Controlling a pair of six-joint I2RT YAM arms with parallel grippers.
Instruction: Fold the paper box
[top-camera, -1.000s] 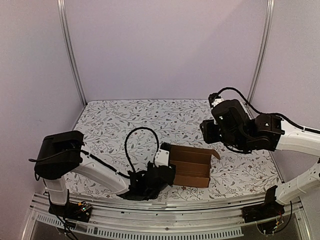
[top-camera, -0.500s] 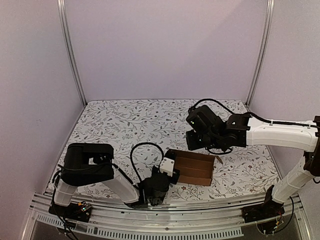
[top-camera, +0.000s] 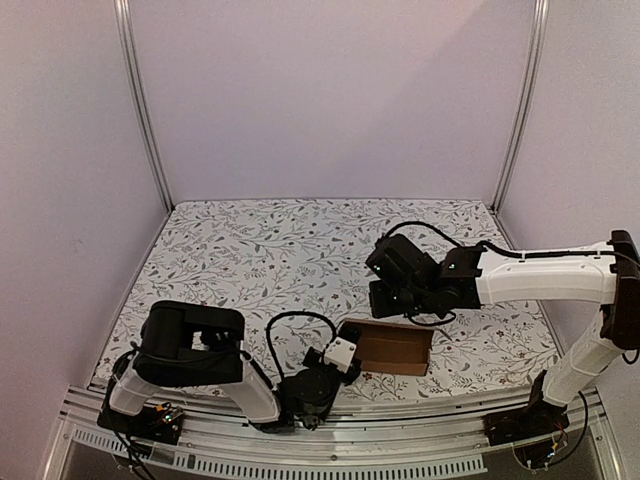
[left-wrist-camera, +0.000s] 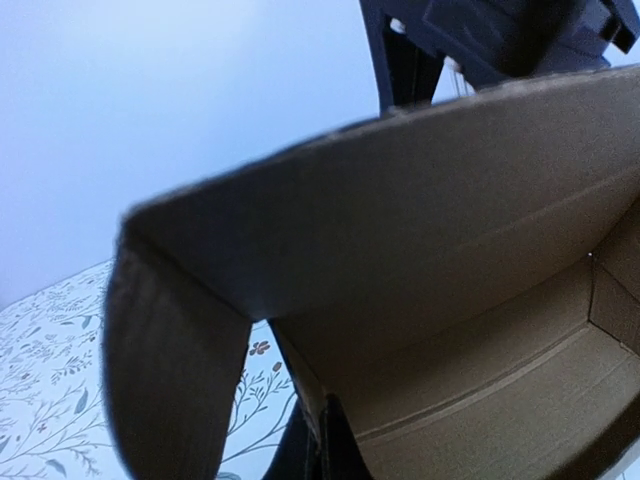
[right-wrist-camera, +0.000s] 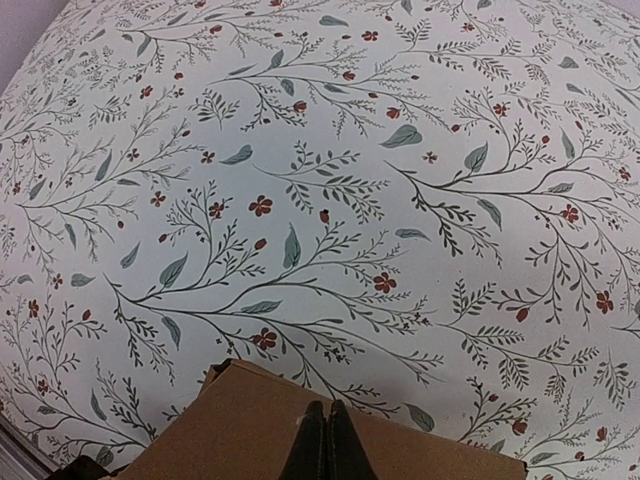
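Note:
The paper box (top-camera: 392, 347) is a brown cardboard carton lying on the floral table near the front edge. My left gripper (top-camera: 340, 353) is at its left end. In the left wrist view the box's inside (left-wrist-camera: 470, 300) fills the frame, and my left gripper (left-wrist-camera: 325, 450) is shut on a side wall of it. My right gripper (top-camera: 398, 303) is above the box's back edge. In the right wrist view my right gripper (right-wrist-camera: 328, 445) is shut, its tips resting on the box's top panel (right-wrist-camera: 250, 430).
The floral tablecloth (top-camera: 280, 250) covers the table between lilac walls. A metal rail (top-camera: 330, 425) runs along the front edge, just in front of the left arm. The right arm (left-wrist-camera: 480, 30) looms over the box in the left wrist view.
My right gripper has moved left and down onto the box. The box's top has come down flatter. My left arm has folded back toward the front rail, still on the box's left end.

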